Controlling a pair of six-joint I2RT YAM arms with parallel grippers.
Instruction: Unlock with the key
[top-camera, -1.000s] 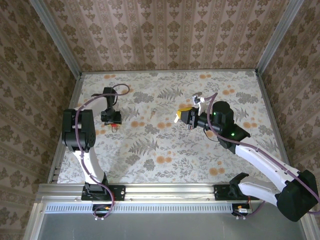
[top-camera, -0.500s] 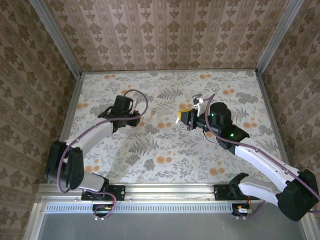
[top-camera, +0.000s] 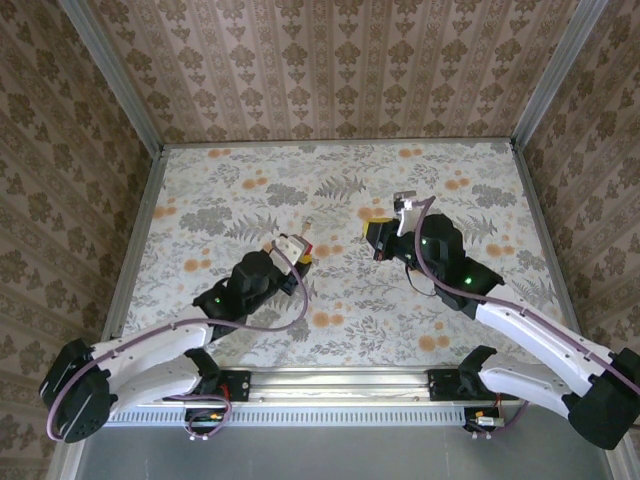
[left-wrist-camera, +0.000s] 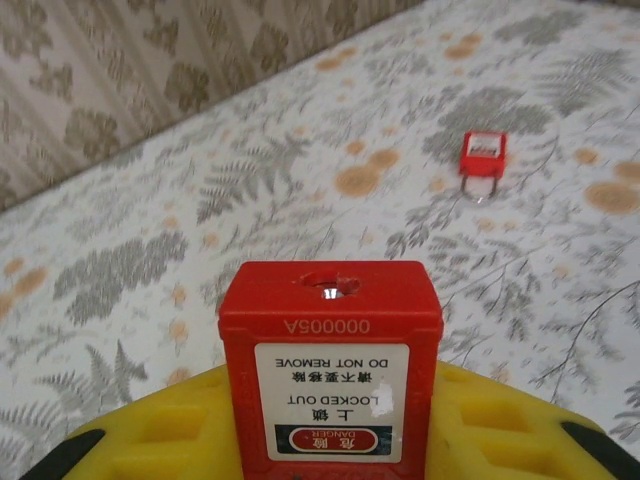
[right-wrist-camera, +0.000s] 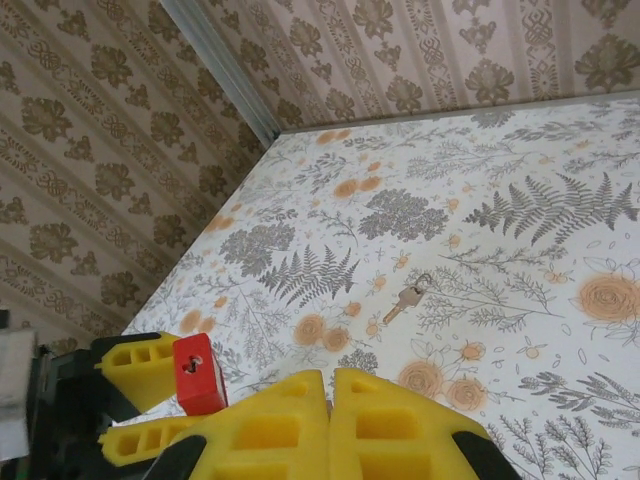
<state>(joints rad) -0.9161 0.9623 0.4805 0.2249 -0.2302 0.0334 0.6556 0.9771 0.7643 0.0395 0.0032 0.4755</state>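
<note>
A red padlock (left-wrist-camera: 330, 330) stands between the yellow fingers of my left gripper (left-wrist-camera: 330, 430), which is shut on it; its keyhole end faces away from the camera. From above, that gripper (top-camera: 297, 250) holds the padlock (top-camera: 303, 256) over the table's middle. The right wrist view shows the padlock (right-wrist-camera: 200, 375) at lower left, keyhole visible. The key (right-wrist-camera: 405, 297), brass-coloured with a small ring, lies flat on the table beyond my right gripper (right-wrist-camera: 330, 375), whose yellow fingers are pressed together with nothing seen between them. From above, the key (top-camera: 309, 222) lies just beyond the padlock, left of the right gripper (top-camera: 375, 228).
A small red padlock-like piece with a metal loop (left-wrist-camera: 481, 155) lies on the floral table (top-camera: 480, 180) farther out. Patterned walls (top-camera: 320, 60) close in the table at the back and on both sides.
My left arm has swung from the table's far left to its middle, carrying the padlock close to the key and the right gripper. The right gripper has barely moved.
</note>
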